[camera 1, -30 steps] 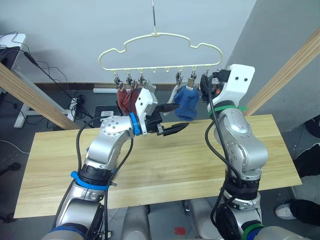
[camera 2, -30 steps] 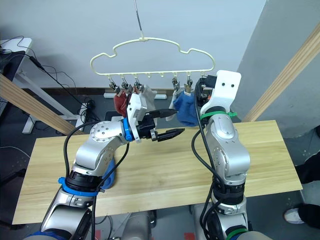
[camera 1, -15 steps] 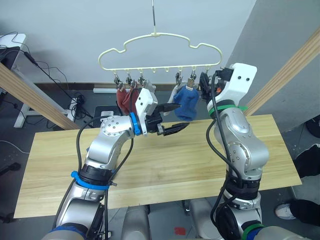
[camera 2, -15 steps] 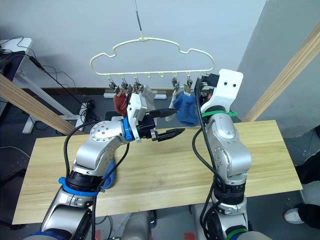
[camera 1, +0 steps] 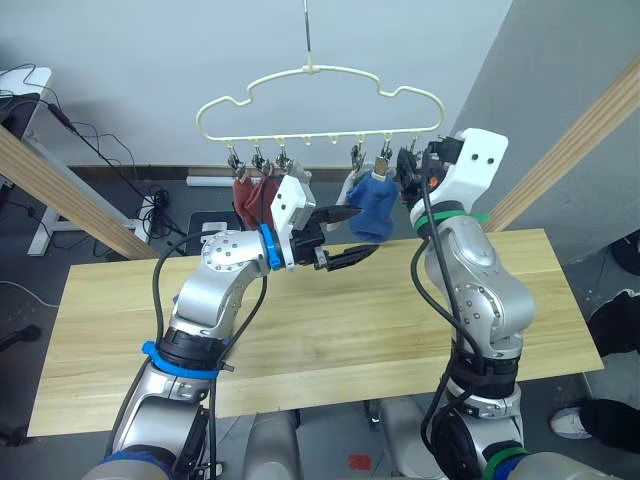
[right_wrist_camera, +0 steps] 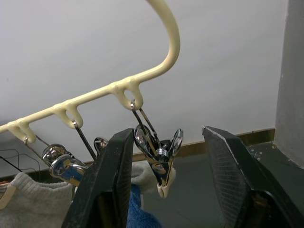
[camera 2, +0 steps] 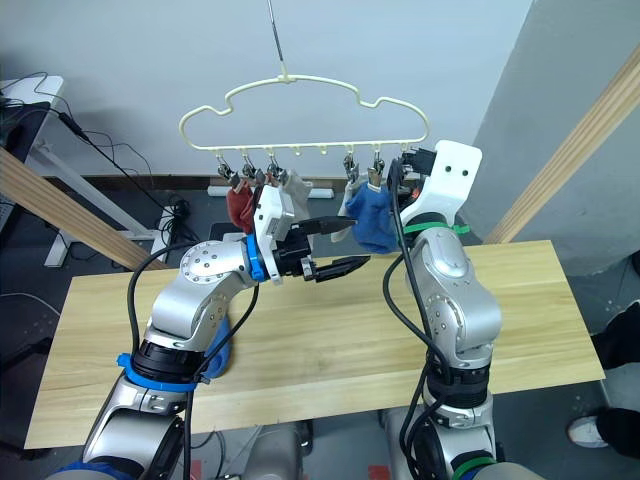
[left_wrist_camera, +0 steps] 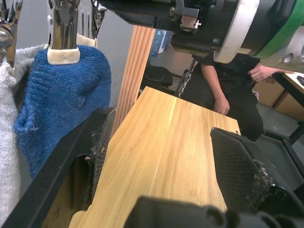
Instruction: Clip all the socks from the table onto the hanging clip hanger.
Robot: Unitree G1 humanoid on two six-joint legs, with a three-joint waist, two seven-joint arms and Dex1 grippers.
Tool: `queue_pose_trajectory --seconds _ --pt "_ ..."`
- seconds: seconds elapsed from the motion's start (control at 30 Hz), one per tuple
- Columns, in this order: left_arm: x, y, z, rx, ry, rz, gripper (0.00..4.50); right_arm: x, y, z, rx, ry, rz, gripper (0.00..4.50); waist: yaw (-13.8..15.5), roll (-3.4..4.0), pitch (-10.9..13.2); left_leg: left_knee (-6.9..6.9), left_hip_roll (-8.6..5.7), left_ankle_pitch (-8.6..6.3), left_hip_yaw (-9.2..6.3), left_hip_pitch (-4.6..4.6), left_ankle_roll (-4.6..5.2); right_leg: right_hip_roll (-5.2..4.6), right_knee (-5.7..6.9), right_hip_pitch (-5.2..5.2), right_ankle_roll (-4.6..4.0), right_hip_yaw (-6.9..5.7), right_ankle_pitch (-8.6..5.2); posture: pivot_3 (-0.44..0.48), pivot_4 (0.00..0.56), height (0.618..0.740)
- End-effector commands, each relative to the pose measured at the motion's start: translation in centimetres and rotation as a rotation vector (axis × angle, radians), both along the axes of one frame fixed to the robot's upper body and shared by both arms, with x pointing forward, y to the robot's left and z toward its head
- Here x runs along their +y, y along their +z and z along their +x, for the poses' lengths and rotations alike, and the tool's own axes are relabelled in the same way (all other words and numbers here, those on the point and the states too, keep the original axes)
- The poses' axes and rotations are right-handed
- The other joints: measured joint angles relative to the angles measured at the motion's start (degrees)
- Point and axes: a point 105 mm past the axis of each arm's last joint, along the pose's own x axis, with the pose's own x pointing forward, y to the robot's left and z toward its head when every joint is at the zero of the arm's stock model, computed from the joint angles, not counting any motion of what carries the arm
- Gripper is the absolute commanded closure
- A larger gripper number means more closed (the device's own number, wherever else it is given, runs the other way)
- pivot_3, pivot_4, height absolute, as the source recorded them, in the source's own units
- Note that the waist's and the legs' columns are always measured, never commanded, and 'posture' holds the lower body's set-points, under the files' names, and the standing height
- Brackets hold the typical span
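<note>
The clip hanger (camera 1: pixel 320 105) is suspended above the far edge of the table (camera 1: pixel 330 330). Two rust red socks (camera 1: pixel 247 199) are clipped at its left end, up and to the left of the left gripper (camera 1: pixel 345 236). A light grey sock (camera 2: pixel 291 187) hangs behind that arm's wrist housing and is largely hidden by it.

The left gripper is held above the table with its fingers apart and nothing between them. In the left wrist view, a blue sock (left_wrist_camera: pixel 57 99) hangs just beyond the fingertips, held by a cream-tipped metal clip (left_wrist_camera: pixel 62 35), with grey knit fabric (left_wrist_camera: pixel 7 137) beside it (probably a second grey sock, though the edge of the view cuts it off).

The right gripper (right_wrist_camera: pixel 166 156) is raised to the right end of the hanger. Its fingers (right_wrist_camera: pixel 111 175) are spread, one on each side of the end clip (right_wrist_camera: pixel 160 164), without touching it. That clip hangs bare, and the blue sock (camera 1: pixel 373 205) is just to the left of this gripper.

A person in dark clothing (left_wrist_camera: pixel 232 85) is seen beyond the table in the left wrist view.
</note>
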Motion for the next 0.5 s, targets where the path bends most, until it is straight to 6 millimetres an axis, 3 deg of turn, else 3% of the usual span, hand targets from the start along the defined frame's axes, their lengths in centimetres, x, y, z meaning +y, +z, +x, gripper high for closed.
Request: queue_pose_trajectory --seconds 0.03,0.5 --pt "-0.34 0.82 -0.40 -0.045 -0.021 -0.006 0.88 0.80 1.54 -0.48 -0.055 0.026 0.050 2.13 0.00 0.00 0.00 0.00 0.00 0.00 0.00 0.00 0.00 0.00 0.00 0.00 0.00 0.00 0.00 -0.169 0.280 0.740" --pt "-0.33 0.80 -0.41 -0.043 -0.022 -0.004 0.88 0.87 1.96 -0.48 -0.084 0.028 0.046 2.13 0.01 0.00 0.00 0.00 0.00 0.00 0.00 0.00 0.00 0.00 0.00 0.00 0.00 0.00 0.00 -0.168 0.280 0.740"
